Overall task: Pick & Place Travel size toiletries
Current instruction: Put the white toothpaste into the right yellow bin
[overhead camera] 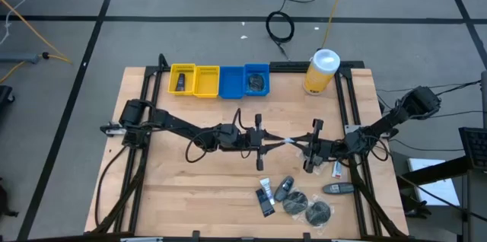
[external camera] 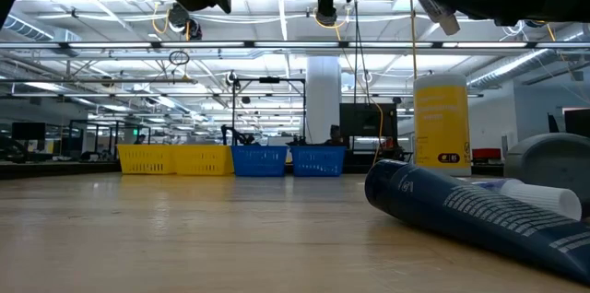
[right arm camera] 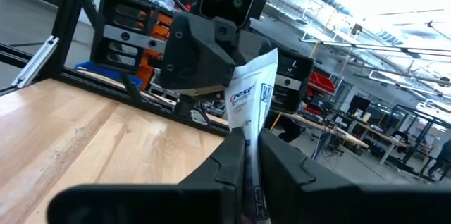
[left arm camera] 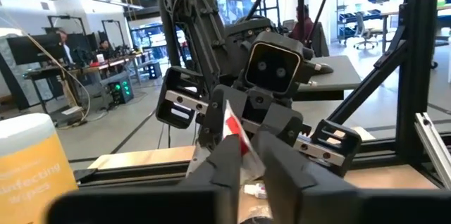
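The middle of the tabletop [overhead camera: 167,189] is crossed by both arms, which meet head-on: the left pincer [overhead camera: 268,142] and the right pincer [overhead camera: 303,144] are both closed on one white tube [overhead camera: 288,141] held in the air between them, so no passage is left there. Low down, the space beneath them is open. The far edge is blocked by the bins [overhead camera: 219,80] and the canister [overhead camera: 321,71]. The near right corner is crowded by the toiletries [overhead camera: 297,196]. Bare wood is left at the near left.
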Controlling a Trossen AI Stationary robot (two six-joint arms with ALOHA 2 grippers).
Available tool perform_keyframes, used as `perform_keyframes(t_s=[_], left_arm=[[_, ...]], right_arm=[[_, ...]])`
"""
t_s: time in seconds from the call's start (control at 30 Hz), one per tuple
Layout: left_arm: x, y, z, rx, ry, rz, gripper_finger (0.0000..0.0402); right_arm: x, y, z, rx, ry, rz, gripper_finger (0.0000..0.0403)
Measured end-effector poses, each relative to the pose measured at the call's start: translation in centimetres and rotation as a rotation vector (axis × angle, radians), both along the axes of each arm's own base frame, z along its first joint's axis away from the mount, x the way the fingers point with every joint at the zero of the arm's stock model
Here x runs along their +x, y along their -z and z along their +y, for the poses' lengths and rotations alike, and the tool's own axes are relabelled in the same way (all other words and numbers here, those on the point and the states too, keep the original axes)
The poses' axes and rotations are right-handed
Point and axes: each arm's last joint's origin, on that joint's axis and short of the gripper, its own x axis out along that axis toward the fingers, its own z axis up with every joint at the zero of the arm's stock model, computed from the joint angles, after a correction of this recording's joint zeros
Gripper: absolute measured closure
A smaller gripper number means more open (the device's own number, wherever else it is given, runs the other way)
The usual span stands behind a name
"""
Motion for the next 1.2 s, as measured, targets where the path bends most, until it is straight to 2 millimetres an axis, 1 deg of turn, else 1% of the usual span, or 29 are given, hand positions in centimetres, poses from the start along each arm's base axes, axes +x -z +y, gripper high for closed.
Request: perform_keyframes(t_s=[0.07, 0.23, 0.33, 0.43, 0.53, 0.6, 0.67, 0.73, 0.8, 0.9, 1.0, 1.07, 1.13, 1.2], left_arm=[[0.0, 0.0, 0.0, 0.003, 0.009, 0.004, 0.0391], [0.0, 0.2, 0.0, 0.005, -0.007, 0.028, 0.0398], [0.0, 0.4, 0.1, 0.021, -0.029, 0.075, 0.0398], [-0.5, 0.3, 0.2, 0.063, -0.095, 0.164, 0.0400], [-1.5, -0.6, 0.1, 0.139, -0.182, 0.256, 0.0400], [-2.5, -1.2, -0.4, 0.206, -0.246, 0.347, 0.0401], [-3.6, -1.5, -0.6, 0.275, -0.352, 0.445, 0.0400], [-5.2, -2.0, -0.2, 0.329, -0.491, 0.555, 0.0401], [-6.5, -2.5, 1.3, 0.319, -0.628, 0.636, 0.0400], [-8.4, -2.5, 4.8, 0.242, -0.749, 0.774, 0.0400], [-10.0, -2.1, 9.4, 0.156, -0.850, 0.888, 0.0400], [-10.8, -1.6, 12.7, 0.092, -0.915, 0.916, 0.0400], [-11.8, -0.9, 15.9, 0.009, -0.919, 0.956, 0.0401], [-12.8, -0.3, 18.8, -0.096, -0.896, 0.958, 0.0399]], right_arm=[[0.0, 0.0, 0.0, -0.001, -0.002, 0.001, 0.0370], [0.0, 0.2, 0.0, -0.009, -0.004, 0.016, 0.0350], [0.0, 0.5, 0.1, -0.011, 0.011, 0.049, 0.0321], [-0.1, 1.0, 0.3, 0.006, 0.069, 0.094, 0.0280], [-0.3, 1.5, 0.5, 0.001, 0.117, 0.139, 0.0238], [-0.4, 1.8, 0.7, -0.017, 0.118, 0.166, 0.0215], [-0.5, 2.0, 0.8, -0.035, 0.120, 0.190, 0.0197], [-0.5, 2.1, 0.8, -0.040, 0.120, 0.197, 0.0185], [-0.5, 2.0, 0.8, -0.036, 0.120, 0.193, 0.0177], [-0.5, 2.0, 0.8, -0.017, 0.118, 0.187, 0.0175], [-0.5, 2.0, 0.8, -0.011, 0.117, 0.183, 0.0179], [-0.5, 2.0, 0.8, -0.013, 0.117, 0.185, 0.0183], [-0.5, 2.0, 0.8, -0.011, 0.117, 0.182, 0.0186], [-0.5, 2.0, 0.8, -0.012, 0.117, 0.183, 0.0187]])
